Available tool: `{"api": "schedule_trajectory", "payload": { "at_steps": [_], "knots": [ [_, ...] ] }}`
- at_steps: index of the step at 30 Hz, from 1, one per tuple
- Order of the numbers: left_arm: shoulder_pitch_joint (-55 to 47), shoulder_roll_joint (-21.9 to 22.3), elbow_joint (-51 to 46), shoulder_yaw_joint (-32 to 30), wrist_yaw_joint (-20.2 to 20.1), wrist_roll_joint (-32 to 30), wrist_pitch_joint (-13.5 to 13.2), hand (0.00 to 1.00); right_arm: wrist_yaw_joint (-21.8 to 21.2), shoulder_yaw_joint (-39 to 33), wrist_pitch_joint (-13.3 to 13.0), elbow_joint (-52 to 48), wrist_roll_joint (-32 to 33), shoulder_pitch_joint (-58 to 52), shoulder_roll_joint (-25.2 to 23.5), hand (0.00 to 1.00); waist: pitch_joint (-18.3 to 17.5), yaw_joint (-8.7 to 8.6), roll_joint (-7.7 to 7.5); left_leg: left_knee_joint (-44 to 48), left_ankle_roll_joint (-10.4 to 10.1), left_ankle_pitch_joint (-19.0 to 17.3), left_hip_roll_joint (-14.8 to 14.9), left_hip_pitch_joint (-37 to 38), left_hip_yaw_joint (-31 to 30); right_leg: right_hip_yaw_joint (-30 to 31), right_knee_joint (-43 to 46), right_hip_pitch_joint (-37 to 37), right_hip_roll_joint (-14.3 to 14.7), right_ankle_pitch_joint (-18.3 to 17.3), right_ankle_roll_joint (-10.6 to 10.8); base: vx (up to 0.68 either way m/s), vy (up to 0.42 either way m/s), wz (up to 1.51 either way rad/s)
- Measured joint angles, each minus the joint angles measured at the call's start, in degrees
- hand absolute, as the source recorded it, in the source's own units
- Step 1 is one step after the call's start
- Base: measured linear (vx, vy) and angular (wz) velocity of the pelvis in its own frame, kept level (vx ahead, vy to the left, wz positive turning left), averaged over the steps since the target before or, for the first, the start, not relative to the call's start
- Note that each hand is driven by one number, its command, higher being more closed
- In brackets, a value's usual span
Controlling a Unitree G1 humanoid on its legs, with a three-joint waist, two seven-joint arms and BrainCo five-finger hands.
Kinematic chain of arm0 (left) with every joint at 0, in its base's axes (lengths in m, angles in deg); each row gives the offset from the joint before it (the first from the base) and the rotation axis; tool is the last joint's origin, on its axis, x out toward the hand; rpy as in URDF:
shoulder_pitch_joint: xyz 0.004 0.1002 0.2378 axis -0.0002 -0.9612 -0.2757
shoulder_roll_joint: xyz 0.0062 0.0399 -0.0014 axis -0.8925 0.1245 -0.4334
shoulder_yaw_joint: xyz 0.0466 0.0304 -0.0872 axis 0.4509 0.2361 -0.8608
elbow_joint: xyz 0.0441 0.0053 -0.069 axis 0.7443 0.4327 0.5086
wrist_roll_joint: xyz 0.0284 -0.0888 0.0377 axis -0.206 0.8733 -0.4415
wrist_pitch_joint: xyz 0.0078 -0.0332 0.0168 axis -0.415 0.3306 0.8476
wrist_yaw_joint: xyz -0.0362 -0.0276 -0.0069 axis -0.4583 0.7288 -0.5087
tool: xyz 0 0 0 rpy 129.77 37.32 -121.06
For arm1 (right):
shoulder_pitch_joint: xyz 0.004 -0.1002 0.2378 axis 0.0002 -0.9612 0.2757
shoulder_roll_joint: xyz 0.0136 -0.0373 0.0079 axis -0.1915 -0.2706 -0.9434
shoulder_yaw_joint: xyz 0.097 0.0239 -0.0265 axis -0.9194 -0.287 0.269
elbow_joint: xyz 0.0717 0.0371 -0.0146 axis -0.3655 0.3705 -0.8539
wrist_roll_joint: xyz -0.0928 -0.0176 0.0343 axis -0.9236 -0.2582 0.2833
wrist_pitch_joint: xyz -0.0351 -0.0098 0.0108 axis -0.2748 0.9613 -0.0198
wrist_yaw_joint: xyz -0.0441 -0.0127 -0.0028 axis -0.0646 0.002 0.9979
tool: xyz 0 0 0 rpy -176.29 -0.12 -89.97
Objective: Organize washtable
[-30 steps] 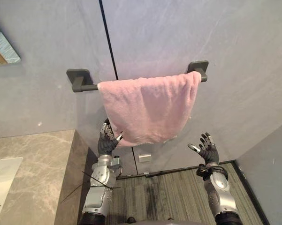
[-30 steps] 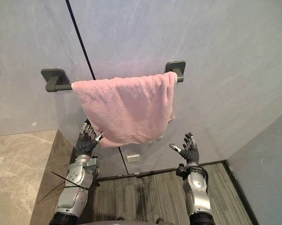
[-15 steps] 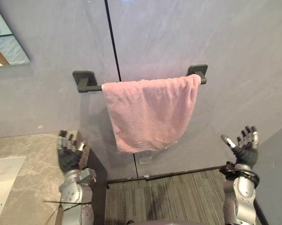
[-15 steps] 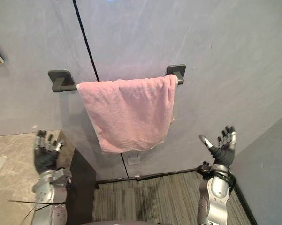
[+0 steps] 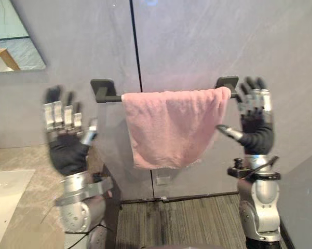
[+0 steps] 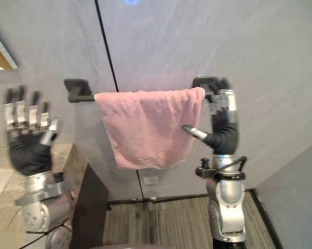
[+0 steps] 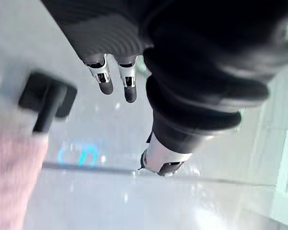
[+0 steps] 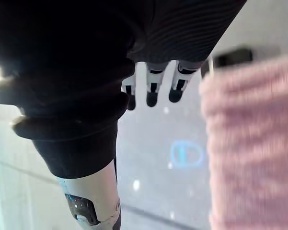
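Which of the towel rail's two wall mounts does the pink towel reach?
The mount on the robot's right: the pink towel runs right up to it, while bare bar shows beside the left mount.

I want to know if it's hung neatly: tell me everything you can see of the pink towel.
The pink towel looks like soft, fluffy terry cloth. It hangs draped over the dark wall rail, covering most of the bar up to its right end and leaving a short stretch bare at the left end. It narrows downward and its lower edge is uneven. The open right hand is raised close beside its right edge, fingers not gripping it.
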Motion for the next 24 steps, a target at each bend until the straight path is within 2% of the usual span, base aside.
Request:
{"api": "schedule_trajectory", "payload": {
  "at_steps": [3,5,11,15,24],
  "knots": [
    [0.1,-1.3,2.1,3.7,-3.3,1.5,0.3,0.0,-2.3,1.7,0.0,1.4,0.1,-0.1,0.4,0.0,0.0,-0.14,0.02,0.0,0.1,0.0,-0.1,0.4,0.2,0.0,0.6,-0.1,0.0,-0.1,0.1,-0.05,-0.008,-0.06],
    [0.7,-2.4,5.6,7.1,-5.6,3.2,0.9,0.0,-4.3,3.3,0.1,3.5,0.1,-0.3,2.3,0.0,0.0,-0.18,0.03,0.0,0.1,0.0,-0.2,0.6,0.4,0.2,0.9,0.0,0.0,-0.2,0.2,-0.05,-0.003,-0.04],
    [2.4,-4.0,11.0,12.4,-10.6,7.9,2.6,0.0,-7.7,6.4,1.2,9.8,-0.7,-1.4,4.7,0.0,-0.1,-0.27,0.06,0.0,0.1,0.0,-0.1,0.7,0.6,0.5,0.9,-0.1,0.0,-0.1,0.2,-0.02,-0.003,-0.02],
    [2.7,-4.6,14.2,13.8,-11.9,9.5,4.2,0.0,-7.7,7.2,1.7,13.2,-2.2,-1.4,5.9,0.0,-0.1,-0.26,0.07,0.0,0.1,0.0,-0.1,0.7,1.0,1.1,0.9,-0.2,0.1,-0.1,0.2,-0.01,-0.008,-0.04],
    [7.5,-5.6,22.4,15.3,-11.6,6.7,4.4,0.0,-6.4,9.4,1.7,20.6,-13.1,-0.5,9.5,0.0,0.0,-0.26,0.08,-0.1,0.1,0.0,-0.2,0.6,1.1,1.2,0.9,-0.4,0.1,-0.1,0.2,-0.01,-0.004,0.0]
  ]
}}
